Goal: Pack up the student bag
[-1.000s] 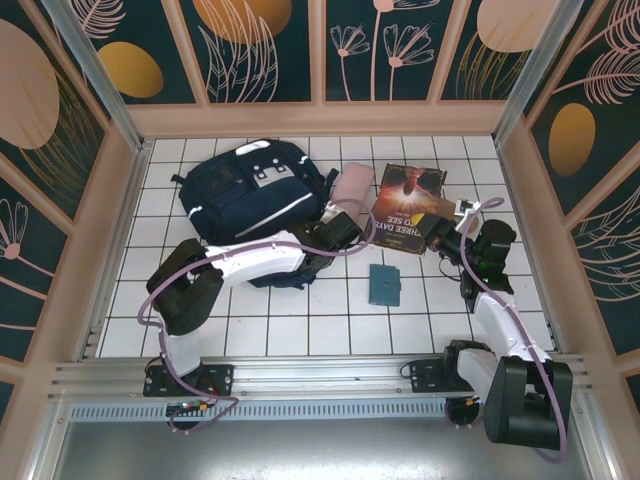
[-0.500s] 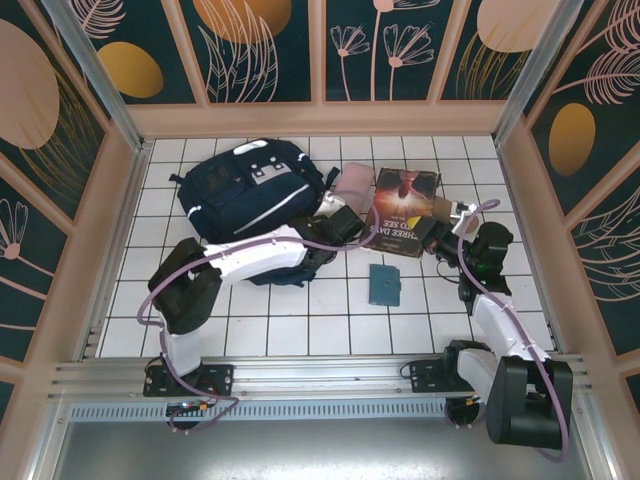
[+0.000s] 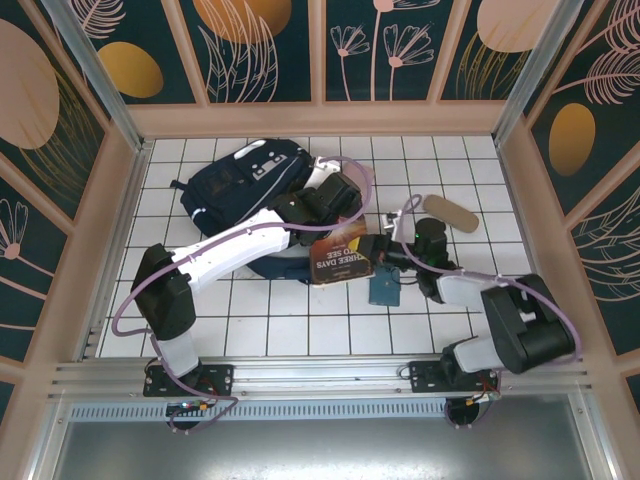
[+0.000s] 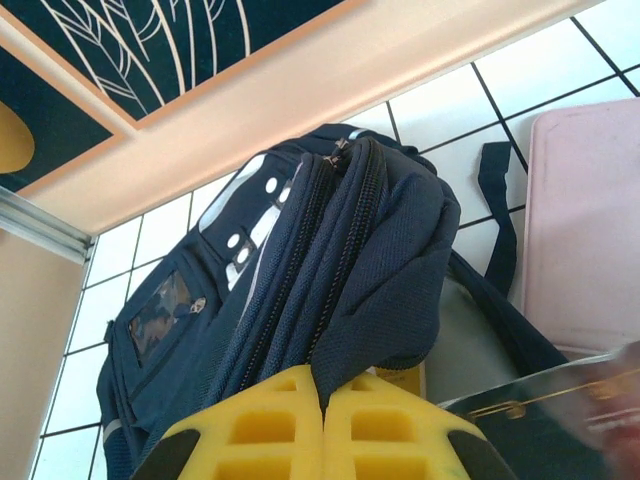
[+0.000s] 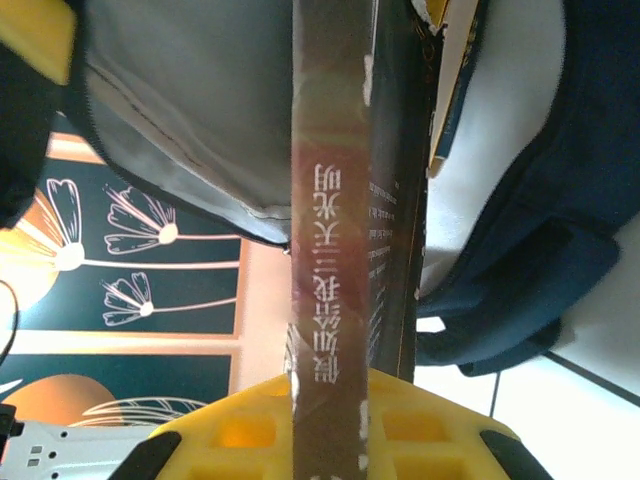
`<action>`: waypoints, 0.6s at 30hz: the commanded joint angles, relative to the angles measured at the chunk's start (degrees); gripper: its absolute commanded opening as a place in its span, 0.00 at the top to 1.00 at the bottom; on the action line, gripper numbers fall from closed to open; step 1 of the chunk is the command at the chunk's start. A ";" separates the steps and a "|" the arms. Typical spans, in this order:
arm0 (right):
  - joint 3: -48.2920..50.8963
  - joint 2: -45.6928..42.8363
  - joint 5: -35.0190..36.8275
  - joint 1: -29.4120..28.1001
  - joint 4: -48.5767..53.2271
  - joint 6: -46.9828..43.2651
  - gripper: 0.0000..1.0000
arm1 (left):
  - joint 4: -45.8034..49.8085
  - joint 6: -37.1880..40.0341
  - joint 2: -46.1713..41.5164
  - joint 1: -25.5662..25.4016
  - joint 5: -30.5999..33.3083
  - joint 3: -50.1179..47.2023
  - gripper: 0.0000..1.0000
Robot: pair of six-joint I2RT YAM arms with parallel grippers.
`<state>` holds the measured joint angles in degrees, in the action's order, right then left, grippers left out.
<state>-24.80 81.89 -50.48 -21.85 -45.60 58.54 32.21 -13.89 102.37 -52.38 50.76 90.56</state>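
The navy student bag (image 4: pixel 340 260) stands bunched up, seemingly gaping open.

The student bag (image 4: pixel 350 250) is showing coarse, matt woven cloth just above the left gripper's (image 4: pixel 322 388) closed jaws, whose 2 yellow fingers (image 4: pixel 260 435) are looking like matt moulded plastic. Between the right gripper's (image 5: pixel 330 390) jaws, the book (image 5: pixel 330 250) is gleaming glossy, possibly laminated paper. Beside it, the grey lining (image 5: pixel 190 120) is looking smooth.
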 commanded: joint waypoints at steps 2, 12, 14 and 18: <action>-9.42 6.27 0.20 -3.12 -10.83 1.13 1.00 | -5.30 1.66 -3.83 -0.52 0.01 2.47 1.00; -27.17 22.25 -1.11 -4.96 -13.71 3.03 1.00 | -8.65 4.39 -10.15 -0.53 -8.35 -3.63 1.00; -30.15 25.75 -1.11 -5.18 -16.83 5.70 1.00 | -8.89 4.80 -10.86 -0.50 -10.67 -4.54 1.00; -35.27 30.77 -0.76 -6.00 -20.04 8.85 1.00 | -9.79 5.85 -12.37 -0.53 -13.35 -6.18 1.00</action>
<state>-54.89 111.00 -52.95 -27.03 -56.27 64.27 28.82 -9.74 94.54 -51.16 41.12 84.01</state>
